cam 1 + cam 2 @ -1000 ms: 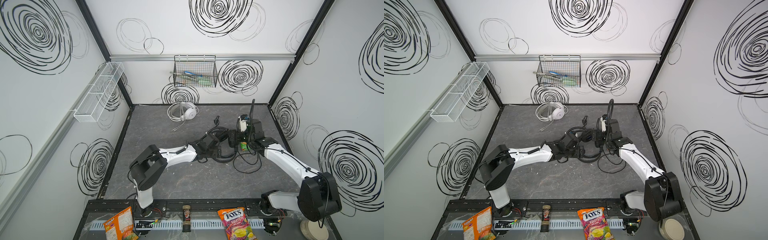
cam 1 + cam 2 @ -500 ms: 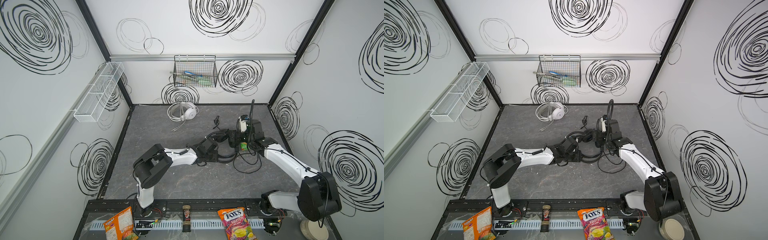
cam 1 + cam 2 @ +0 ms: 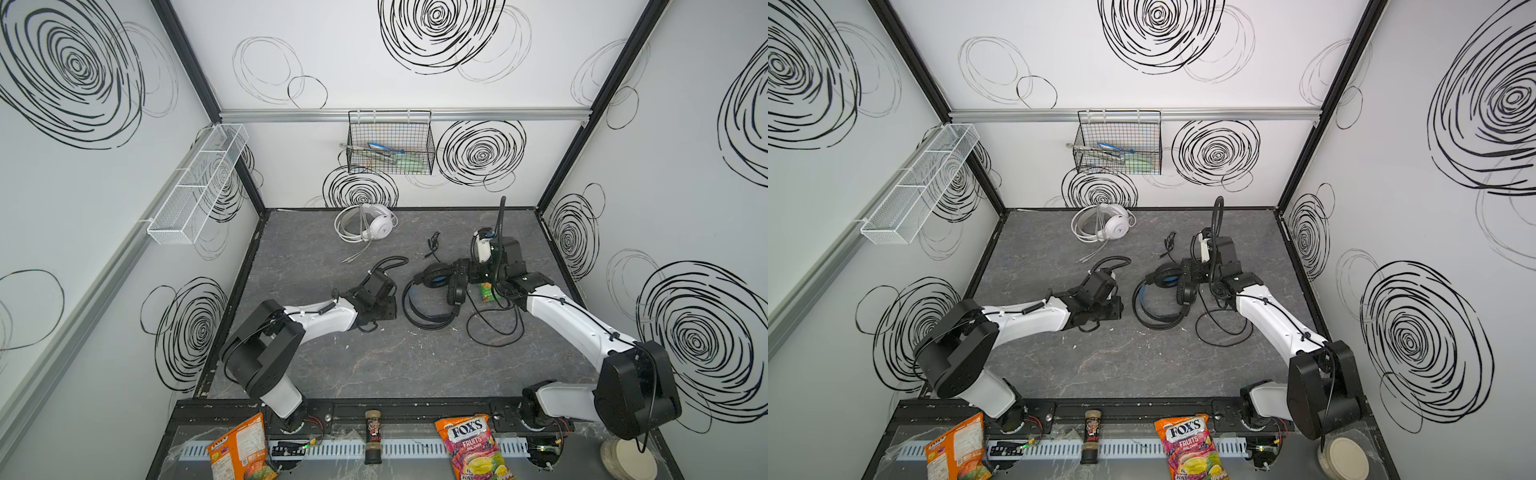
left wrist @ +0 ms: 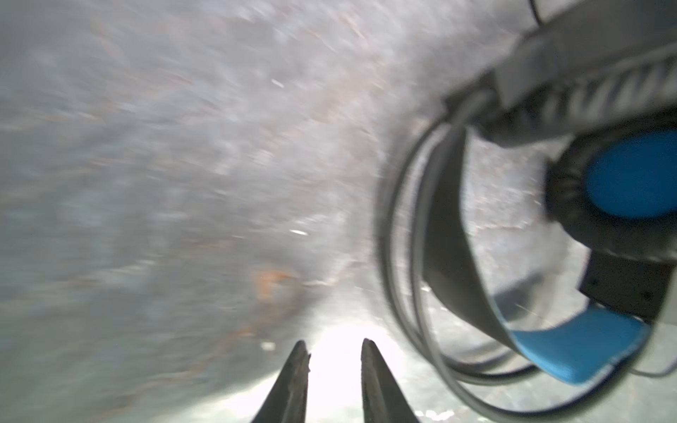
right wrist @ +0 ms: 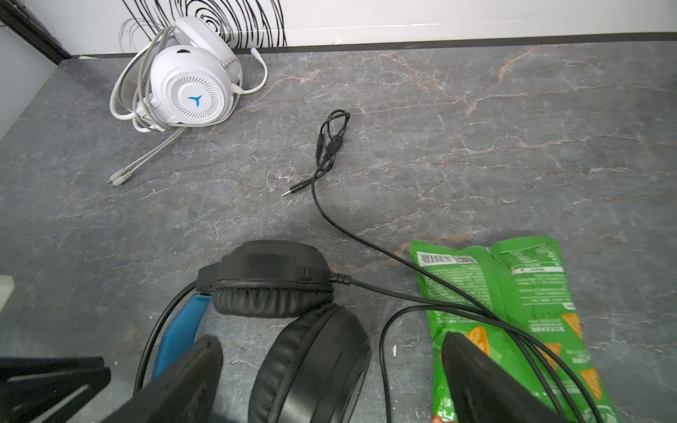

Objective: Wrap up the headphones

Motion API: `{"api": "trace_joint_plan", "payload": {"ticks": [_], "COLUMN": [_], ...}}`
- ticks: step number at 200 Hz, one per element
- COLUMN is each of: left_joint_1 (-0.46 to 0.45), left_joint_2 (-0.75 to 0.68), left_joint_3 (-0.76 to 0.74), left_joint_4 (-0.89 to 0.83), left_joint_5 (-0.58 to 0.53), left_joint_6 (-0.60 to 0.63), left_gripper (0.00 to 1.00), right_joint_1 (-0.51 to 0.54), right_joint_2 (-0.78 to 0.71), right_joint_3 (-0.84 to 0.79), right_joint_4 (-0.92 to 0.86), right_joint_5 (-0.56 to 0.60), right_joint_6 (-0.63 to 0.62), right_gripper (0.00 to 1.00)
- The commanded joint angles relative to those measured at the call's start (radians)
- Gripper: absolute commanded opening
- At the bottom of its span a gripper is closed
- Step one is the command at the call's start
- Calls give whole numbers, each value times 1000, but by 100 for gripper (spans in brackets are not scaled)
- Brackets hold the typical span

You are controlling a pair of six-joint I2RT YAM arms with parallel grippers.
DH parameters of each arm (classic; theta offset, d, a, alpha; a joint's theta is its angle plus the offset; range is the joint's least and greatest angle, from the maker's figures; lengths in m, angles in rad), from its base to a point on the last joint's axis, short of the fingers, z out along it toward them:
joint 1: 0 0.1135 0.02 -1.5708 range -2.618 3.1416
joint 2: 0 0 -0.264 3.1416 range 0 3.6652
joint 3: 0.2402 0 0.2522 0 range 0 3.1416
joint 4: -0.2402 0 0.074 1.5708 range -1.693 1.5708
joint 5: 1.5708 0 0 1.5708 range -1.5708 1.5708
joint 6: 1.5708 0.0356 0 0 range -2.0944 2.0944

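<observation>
Toward the right of the grey marbled desk (image 3: pixel 374 365), a green snack packet (image 5: pixel 513 293) lies just beside the black headset (image 5: pixel 271 282). The headset's black cable (image 5: pixel 329 219) crosses over the packet, so cord and packet share the same spot. One finger (image 5: pixel 476 373) of the right end effector (image 5: pixel 331 338) hangs over both. Its jaws stand wide, one on each side of the nearer ear cup without touching it, and they hold nothing.

The left end effector (image 4: pixel 331 344) sits low over bare desk, apart from the headset. Its jaws are only a narrow gap apart, with nothing between them; this wrist view is blurred.

Along the front edge lie a FOX'S candy bag (image 3: pixel 473 444), an orange packet (image 3: pixel 241 449) and a small bottle (image 3: pixel 372 432). A black wire basket (image 3: pixel 390 145) hangs on the back wall.

The black headset lies on its side, showing a blue-lined headband and blue inside the ear cups. Its cable is loose, looping on the desk and ending in a plug (image 5: pixel 289 190). The white headset (image 3: pixel 380 224) rests near the back wall. It has a blue Y mark on the cup, its white cable wound around it and two plugs trailing.
</observation>
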Motion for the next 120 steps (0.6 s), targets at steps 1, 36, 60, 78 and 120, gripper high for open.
{"api": "trace_joint_plan", "payload": {"ticks": [1, 36, 60, 78, 120], "left_joint_1": [68, 166, 164, 86, -89], "left_joint_2": [-28, -72, -164, -188, -86], "left_joint_3": [-18, -47, -29, 16, 95], "left_joint_4": [-29, -64, -92, -123, -79], "left_joint_5": [-65, -111, -84, -67, -61], "left_joint_6": [99, 144, 130, 74, -104], "left_gripper": [28, 29, 57, 96, 96], "right_joint_1": [22, 32, 36, 19, 0], "right_joint_2": [4, -3, -25, -43, 0], "right_joint_3": [34, 46, 39, 4, 1], "right_joint_4": [-17, -19, -51, -49, -3], "right_joint_5": [-27, -82, -66, -53, -47], "right_joint_6": [-9, -11, 1, 15, 47], "right_gripper": [97, 97, 97, 97, 97]}}
